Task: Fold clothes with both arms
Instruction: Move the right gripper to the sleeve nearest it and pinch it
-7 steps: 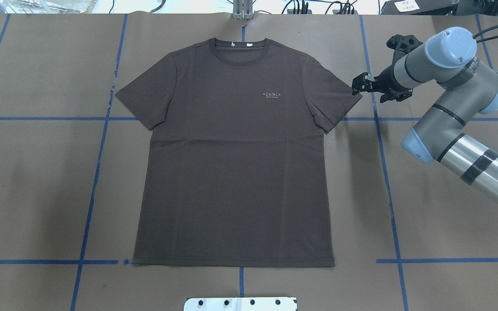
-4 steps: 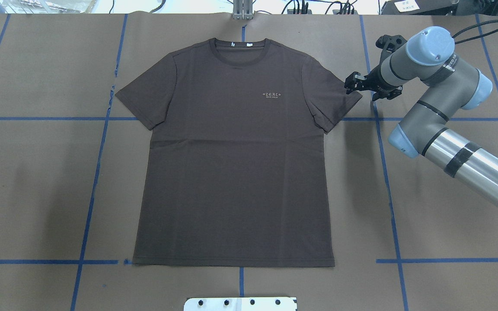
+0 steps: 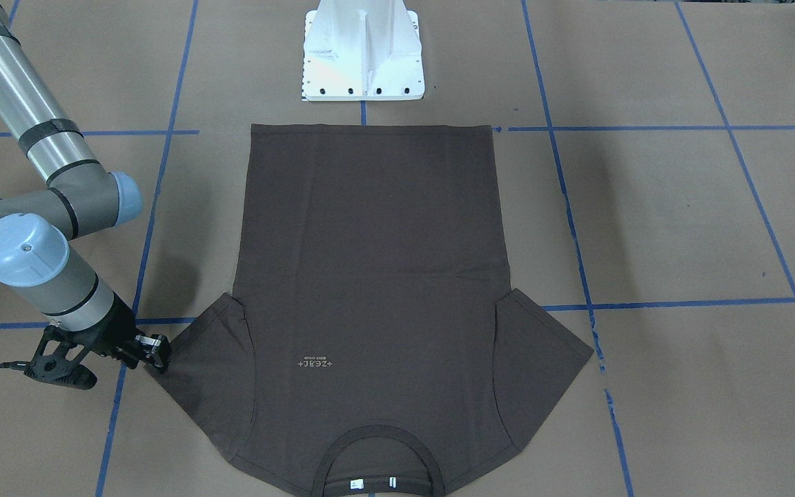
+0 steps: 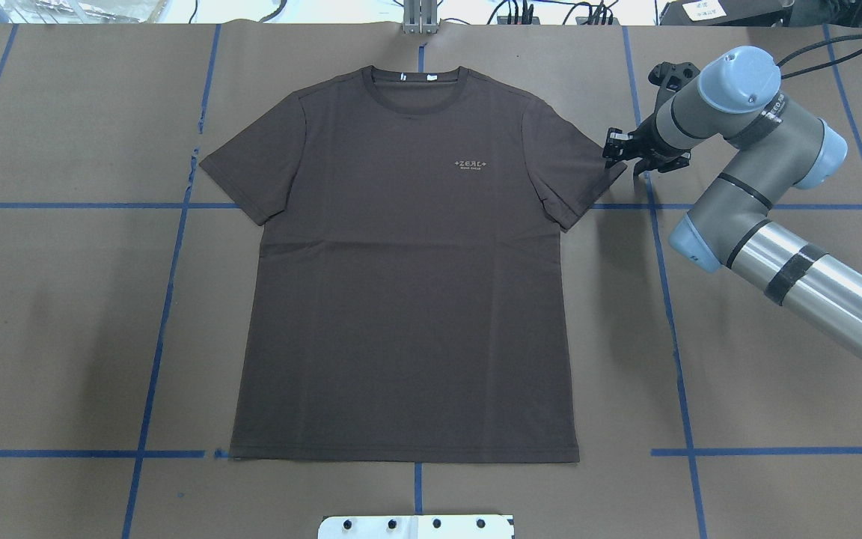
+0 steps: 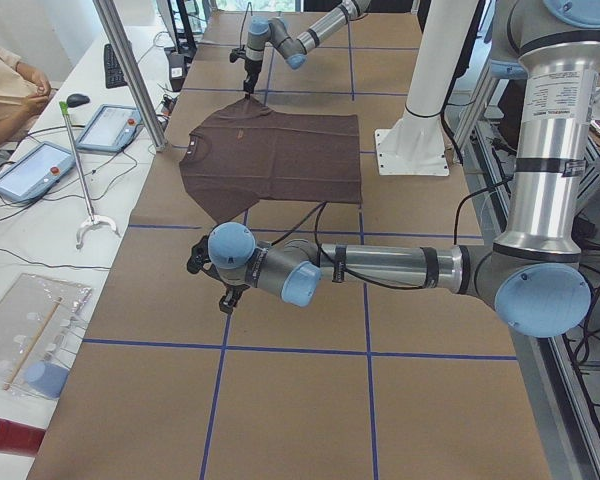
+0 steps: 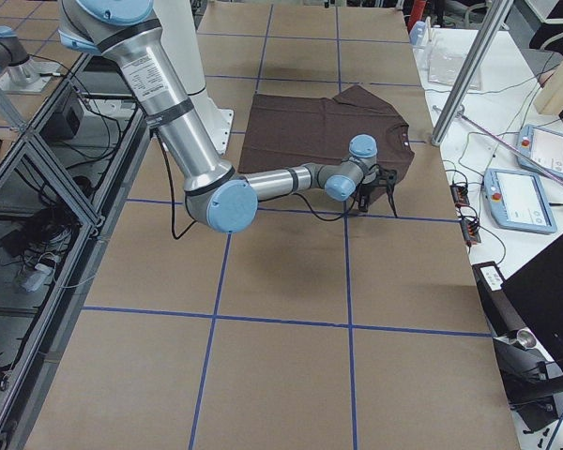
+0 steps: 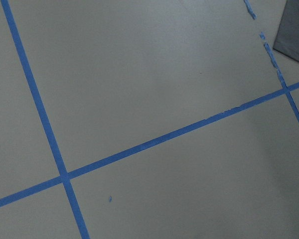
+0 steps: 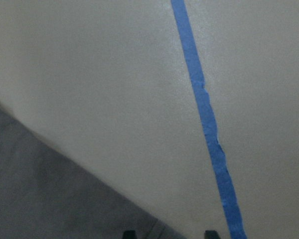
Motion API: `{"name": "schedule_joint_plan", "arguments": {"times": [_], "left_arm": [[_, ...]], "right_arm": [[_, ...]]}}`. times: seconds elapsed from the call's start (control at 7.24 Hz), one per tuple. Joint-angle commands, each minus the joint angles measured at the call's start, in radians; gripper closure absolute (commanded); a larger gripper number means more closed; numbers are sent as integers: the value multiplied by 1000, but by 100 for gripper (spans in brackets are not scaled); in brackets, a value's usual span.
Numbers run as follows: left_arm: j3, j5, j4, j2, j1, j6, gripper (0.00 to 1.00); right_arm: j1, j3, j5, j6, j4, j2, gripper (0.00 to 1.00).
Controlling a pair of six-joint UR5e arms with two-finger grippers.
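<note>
The right arm (image 4: 827,288) comes in with its elbow folded back and its wrist dipped low, putting the right gripper (image 4: 613,148) at the outer corner of the T-shirt (image 4: 408,284). The dark brown T-shirt lies flat, logo up, and spreads from that gripper toward the left arm's side.

The overhead view does not show the gap between the jaws. The right wrist camera does: two fingertips (image 8: 129,234) are parted, one over the sleeve hem (image 8: 65,189) and the other over bare brown paper (image 8: 114,74), gripping nothing.

The left arm (image 5: 380,266) stretches low, with the left gripper (image 5: 227,296) well apart from the shirt. Whether that gripper is spread or closed cannot be told.
</note>
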Motion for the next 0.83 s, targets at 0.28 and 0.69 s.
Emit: {"name": "schedule_joint_plan", "arguments": {"times": [0.28,0.69], "left_arm": [[-7,-11,0,17,0,-2,0],[-7,-19,-1,25,0,-2,0]], "right_arm": [[-1,-1,1,6,-4,15,100],[-3,-1,14,6,-10,26,100]]}}
